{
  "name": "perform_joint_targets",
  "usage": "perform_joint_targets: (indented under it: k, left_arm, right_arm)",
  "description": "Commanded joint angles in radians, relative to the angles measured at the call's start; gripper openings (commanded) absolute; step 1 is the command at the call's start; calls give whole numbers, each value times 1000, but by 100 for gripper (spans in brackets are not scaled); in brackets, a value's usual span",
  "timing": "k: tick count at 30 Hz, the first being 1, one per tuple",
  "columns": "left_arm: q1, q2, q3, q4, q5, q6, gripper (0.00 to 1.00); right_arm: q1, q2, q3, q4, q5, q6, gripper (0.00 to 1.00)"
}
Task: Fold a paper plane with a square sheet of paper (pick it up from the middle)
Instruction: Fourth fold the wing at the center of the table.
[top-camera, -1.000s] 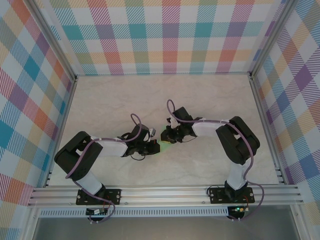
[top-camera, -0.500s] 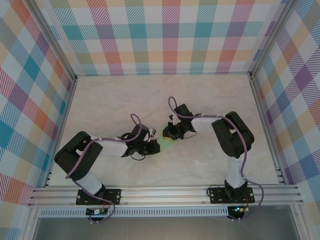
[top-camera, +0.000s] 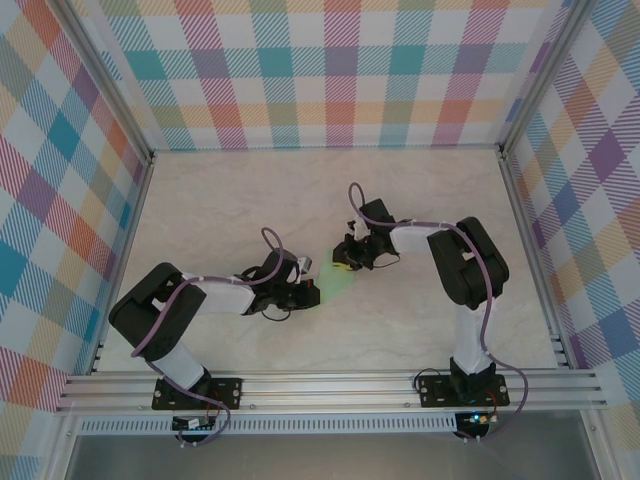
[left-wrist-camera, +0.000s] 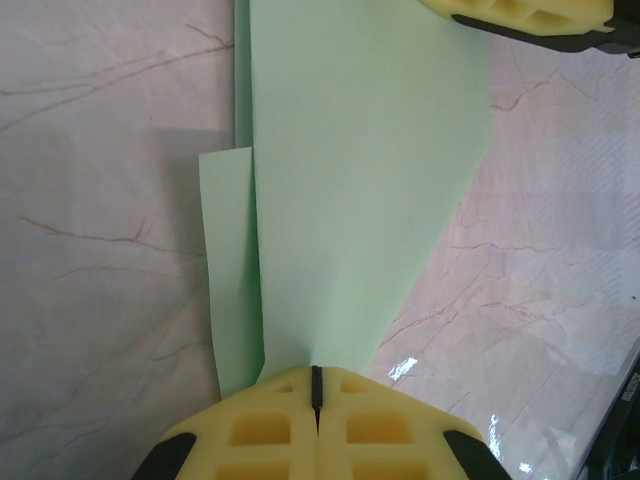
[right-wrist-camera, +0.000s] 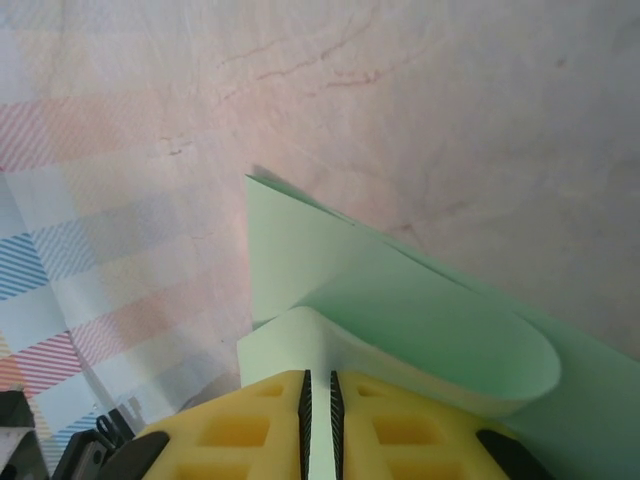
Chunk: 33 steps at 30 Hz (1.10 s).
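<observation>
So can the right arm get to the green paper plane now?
Probably yes: the right gripper is pressing on a curled edge of the paper plane, and the left gripper grips its other end, out of the way.

matt smooth paper plane (left-wrist-camera: 350, 180), glossy marble-look table (left-wrist-camera: 100, 330), metal rail (top-camera: 330, 385)

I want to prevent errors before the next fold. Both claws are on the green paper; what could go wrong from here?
1. The left claw pinches the paper plane, but the right claw is part open on it; if they move apart, the thin sheet may tear or slip out.
2. At the right claw the flap bends in a soft curl, not a sharp crease, so pressing it down may set the fold crooked.
</observation>
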<state>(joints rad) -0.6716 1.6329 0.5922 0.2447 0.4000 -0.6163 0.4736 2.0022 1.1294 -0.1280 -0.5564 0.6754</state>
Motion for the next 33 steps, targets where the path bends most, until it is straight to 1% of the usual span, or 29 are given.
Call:
perform_joint_targets:
  k: [1, 12, 16, 19, 23, 26, 28, 31, 33]
  left_arm:
    - [18, 54, -48, -142, -76, 23, 0]
    - [18, 51, -48, -145, -76, 24, 0]
    - [18, 44, -48, -146, -77, 23, 0]
    - [18, 41, -49, -143, -79, 20, 0]
    - [18, 35, -45, -142, -78, 19, 0]
    - [19, 28, -40, -143, -76, 18, 0]
    - [19, 29, -36, -145, -76, 17, 0]
    - [18, 31, -31, -146, -73, 19, 0]
    - [18, 29, -31, -147, -72, 19, 0]
  right_arm:
    - [-56, 40, 33, 6, 60, -33, 16]
    - [-140, 64, 101, -27, 35, -48, 17]
    - [-144, -8, 118, -67, 29, -68, 18]
    - [-144, -78, 116, -122, 63, -96, 19]
    - [-141, -161, 32, -79, 28, -76, 20]
    - [-111, -209, -47, -24, 2, -45, 20]
    - [-66, -206, -63, -8, -29, -37, 20]
    - [14, -188, -65, -3, -8, -31, 20]
    - [43, -165, -66, 17, -4, -19, 19]
